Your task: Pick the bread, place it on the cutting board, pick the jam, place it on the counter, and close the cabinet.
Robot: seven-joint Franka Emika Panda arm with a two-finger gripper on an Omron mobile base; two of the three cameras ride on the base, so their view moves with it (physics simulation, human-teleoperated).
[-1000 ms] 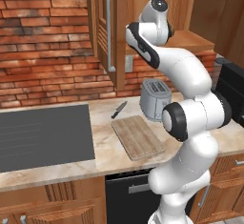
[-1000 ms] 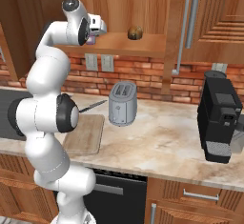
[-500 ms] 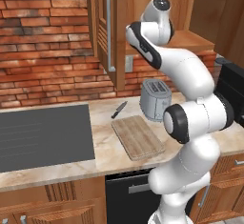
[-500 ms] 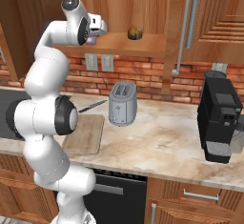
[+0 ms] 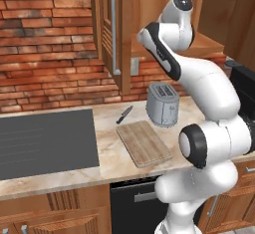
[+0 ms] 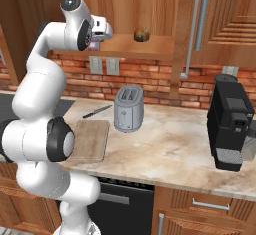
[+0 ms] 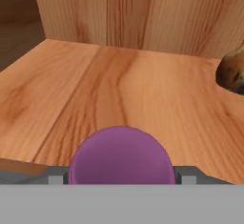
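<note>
The purple jam (image 7: 120, 154) sits low in the hand view, and my gripper (image 7: 120, 176) is shut on it, with a fingertip against each side. In the right base view the gripper (image 6: 102, 29) reaches into the open cabinet (image 6: 150, 9), and a bit of the jam (image 6: 95, 39) shows beside it. The bread (image 6: 142, 34), a dark-brown roll, lies on the shelf to the right of the gripper, and part of the bread (image 7: 233, 73) shows at the hand view's right edge. The cutting board (image 5: 144, 142) lies bare on the counter (image 6: 170, 144) below.
A silver toaster (image 6: 128, 109) stands behind the cutting board, with a black knife (image 5: 124, 114) lying to its left. A black coffee machine (image 6: 231, 124) is at the right and a dark cooktop (image 5: 47, 141) at the left. The cabinet doors (image 5: 112, 29) stand open on both sides.
The arm has drawn back; the gripper is carrying the jam out over the shelf's front edge. The bread and the things on the counter have not moved.
</note>
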